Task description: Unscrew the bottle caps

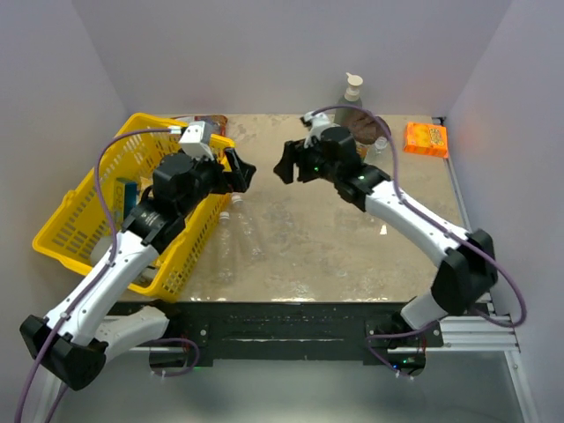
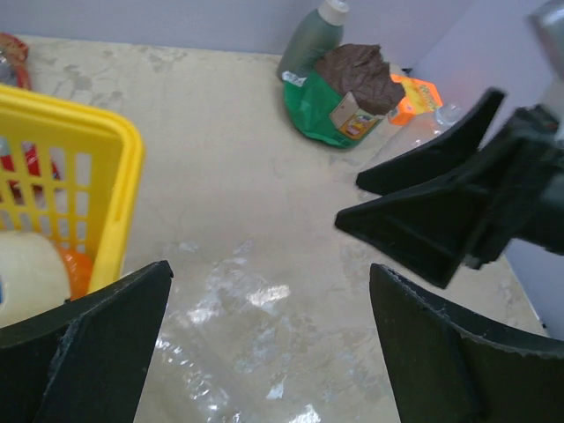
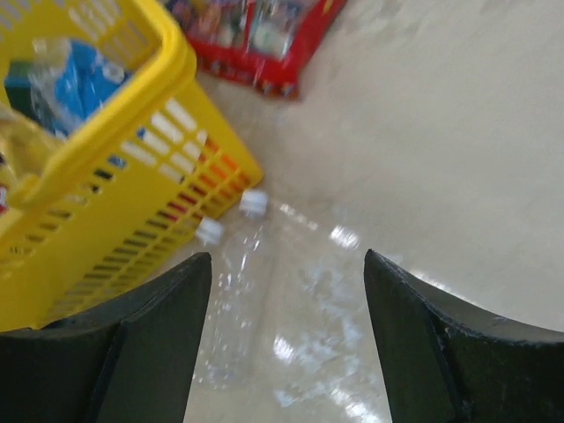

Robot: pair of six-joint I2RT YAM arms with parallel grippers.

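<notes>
Left fingers [image 2: 88, 352]: spread wide with nothing between them, hanging above the desk [image 1: 308, 247] just right of the basket [image 1: 75, 211].
Right fingers [image 3: 458, 352]: apart and gripping nothing, above the middle of the desk, facing the left fingers, near them but not touching.
Bottles [image 3: 233, 326]: two clear ones lie on the desk just beside the basket's right wall, under the gap between the two arms' fingers, necks pointing far.
Caps [image 3: 254, 203]: two white ones, close together at the far ends of those lying bottles, near the basket wall.
Third bottle [image 2: 423, 123]: clear, at the far right, just beside the bag; its cap is too small to make out.
Basket: yellow, on the left of the desk, with the left arm reaching over it; what it holds is blurred.
Bag [image 2: 348, 97]: green with a brown top, far right of centre.
Soap bottle [image 1: 352, 92]: green with a pump top, at the far wall, just behind the bag.
Orange pack [image 1: 426, 138]: lies flat in the far right corner.
Red pack [image 3: 256, 35]: lies flat on the desk, beyond the basket's far end.
</notes>
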